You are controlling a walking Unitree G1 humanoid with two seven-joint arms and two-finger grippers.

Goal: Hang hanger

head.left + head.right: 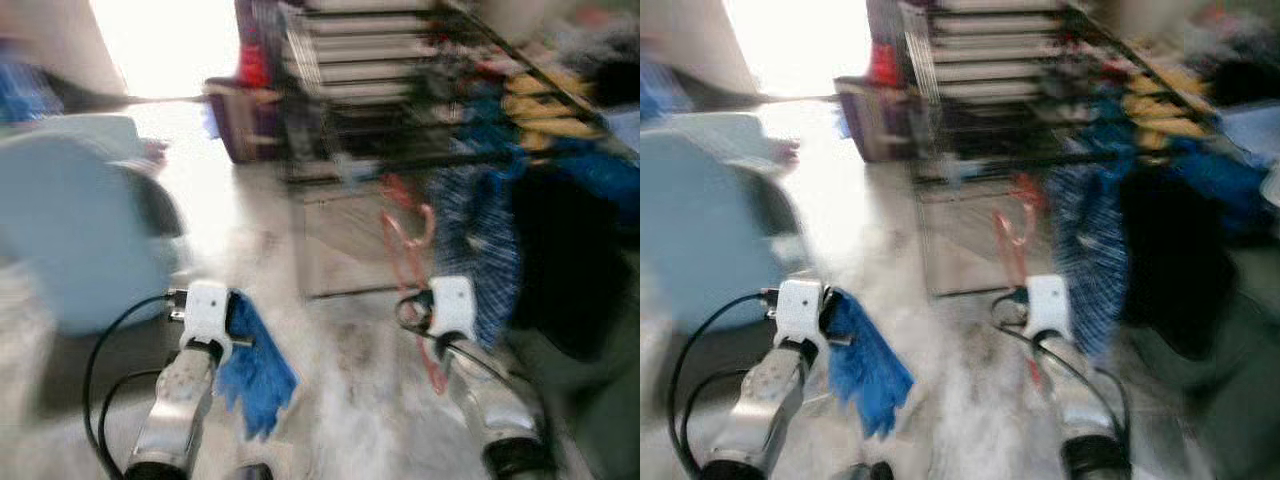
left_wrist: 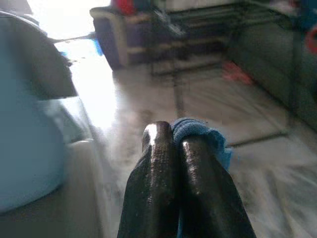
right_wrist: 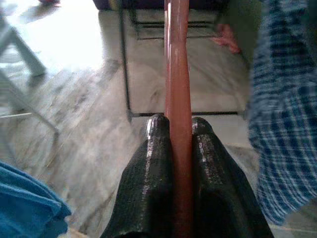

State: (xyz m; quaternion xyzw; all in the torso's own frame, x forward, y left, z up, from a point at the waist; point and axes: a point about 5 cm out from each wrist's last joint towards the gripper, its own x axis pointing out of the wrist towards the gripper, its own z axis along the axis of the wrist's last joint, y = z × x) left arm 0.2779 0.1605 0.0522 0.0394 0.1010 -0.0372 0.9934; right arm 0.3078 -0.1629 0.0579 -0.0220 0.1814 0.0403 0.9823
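My right gripper point(image 3: 179, 128) is shut on a red plastic hanger point(image 3: 177, 64), whose hook point(image 1: 425, 225) reaches up toward a dark metal drying rack point(image 1: 400, 90). The hanger's lower end pokes out below my right wrist point(image 1: 452, 305). My left gripper point(image 2: 171, 139) is shut on a blue cloth point(image 2: 195, 130), which hangs down beside my left wrist point(image 1: 208, 308) as a blue fold point(image 1: 255, 365). The head views are blurred.
A blue checked garment point(image 1: 480, 245) and dark clothes point(image 1: 570, 270) hang on the rack at my right. A pale blue rounded object point(image 1: 75, 225) stands at my left. A purple piece of furniture point(image 1: 245, 120) sits behind it. Grey marble floor point(image 1: 350, 400) lies ahead.
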